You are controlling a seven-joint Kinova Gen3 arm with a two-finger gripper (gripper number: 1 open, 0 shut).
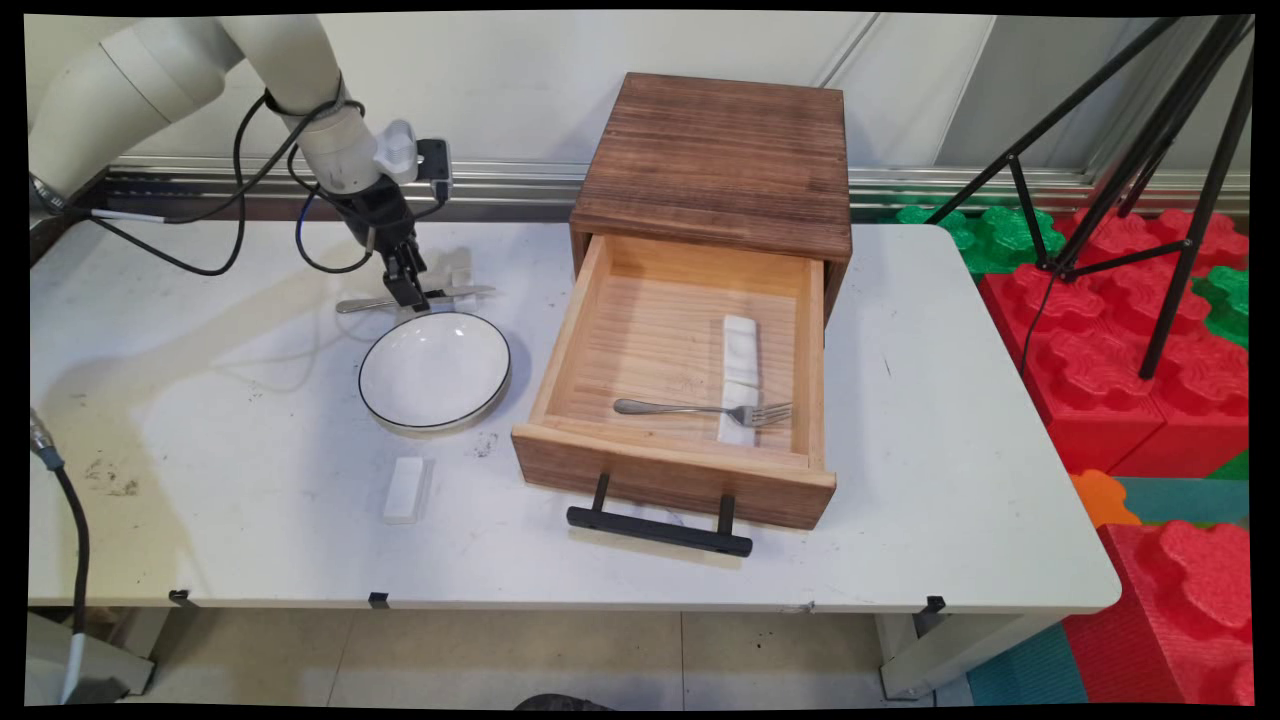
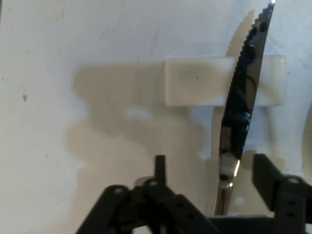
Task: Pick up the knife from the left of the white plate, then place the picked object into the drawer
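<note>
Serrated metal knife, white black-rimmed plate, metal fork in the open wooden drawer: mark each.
Serrated metal knife (image 2: pixel 242 97), hand view, mid-blade.
White black-rimmed plate (image 1: pixel 434 370), main view, centre of its well.
Metal fork (image 1: pixel 700 409), main view, handle, inside the open wooden drawer (image 1: pixel 560 340).

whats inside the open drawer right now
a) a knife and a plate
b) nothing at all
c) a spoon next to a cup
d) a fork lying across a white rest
d: in the main view the fork lies in the wooden drawer with its tines across a white rest; the plate and the knife are out on the table.
</note>
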